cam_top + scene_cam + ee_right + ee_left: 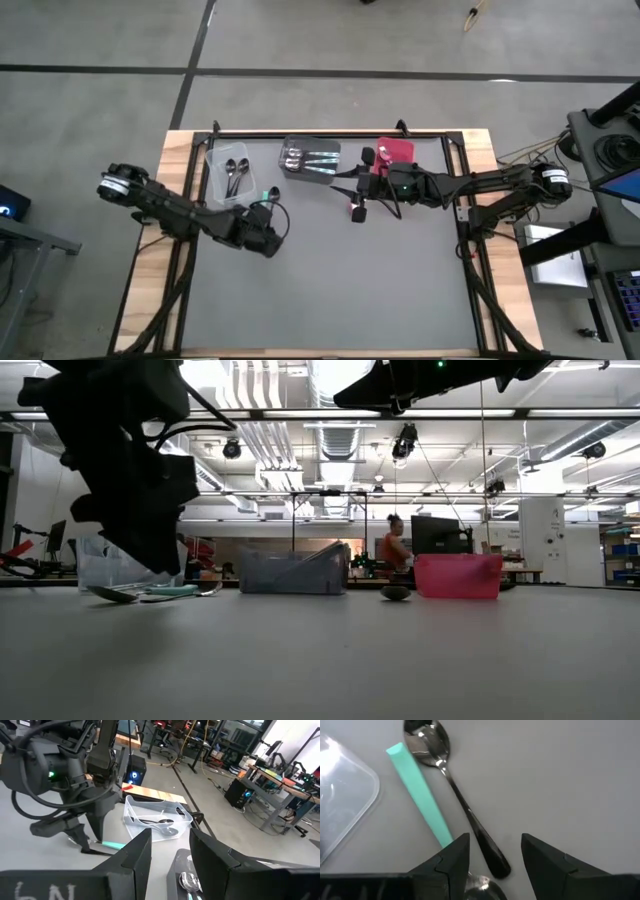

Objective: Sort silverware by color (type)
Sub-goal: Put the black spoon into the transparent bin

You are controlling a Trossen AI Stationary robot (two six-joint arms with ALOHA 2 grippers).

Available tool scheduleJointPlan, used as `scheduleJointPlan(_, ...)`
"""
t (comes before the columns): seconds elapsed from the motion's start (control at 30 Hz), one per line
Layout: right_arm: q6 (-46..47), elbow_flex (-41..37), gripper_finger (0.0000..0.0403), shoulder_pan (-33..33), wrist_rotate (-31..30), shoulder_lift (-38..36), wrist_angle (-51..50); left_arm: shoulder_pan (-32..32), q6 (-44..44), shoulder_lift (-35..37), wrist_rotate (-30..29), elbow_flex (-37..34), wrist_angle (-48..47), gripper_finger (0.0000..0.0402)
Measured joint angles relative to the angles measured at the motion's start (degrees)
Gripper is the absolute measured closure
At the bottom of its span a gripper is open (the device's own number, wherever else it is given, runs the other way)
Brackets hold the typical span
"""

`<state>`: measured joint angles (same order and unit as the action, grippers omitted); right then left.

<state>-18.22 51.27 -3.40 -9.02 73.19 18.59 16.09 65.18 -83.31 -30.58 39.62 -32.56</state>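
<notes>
Fingers (545, 865) of the left gripper (492, 857) are standing spread apart, grasping nothing, just above the handle end of an all-silver metal spoon (451, 790) that is lying on the grey worktop (330, 290). Beside it — touching or almost — a spoon with a teal-green handle (419, 795) is lying near the clear plastic bin (228, 178), which is holding silver spoons. The right gripper (358, 195) is hovering higher, between the dark grey bin (310, 158) and the red bin (396, 152), its fingers released and empty.
</notes>
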Motion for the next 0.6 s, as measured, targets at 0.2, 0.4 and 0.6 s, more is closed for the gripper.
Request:
scheduleJointPlan(0.2, -0.04, 0.02, 0.0278, 0.00, -0.02, 0.00, 0.00, -1.66, 1.82, -0.02, -0.42, 0.00, 0.60, 0.0245)
scheduleJointPlan(0.4, -0.52, 0.02, 0.0278, 0.00, -0.02, 0.00, -0.04, -1.76, 2.01, -0.04, -3.54, 0.00, 1.14, 0.0249)
scheduleJointPlan(0.6, -0.85, 0.02, 0.0278, 0.00, -0.02, 0.00, -0.04, -1.63, 0.14, -0.82, -8.89, 0.00, 1.53, 0.0249)
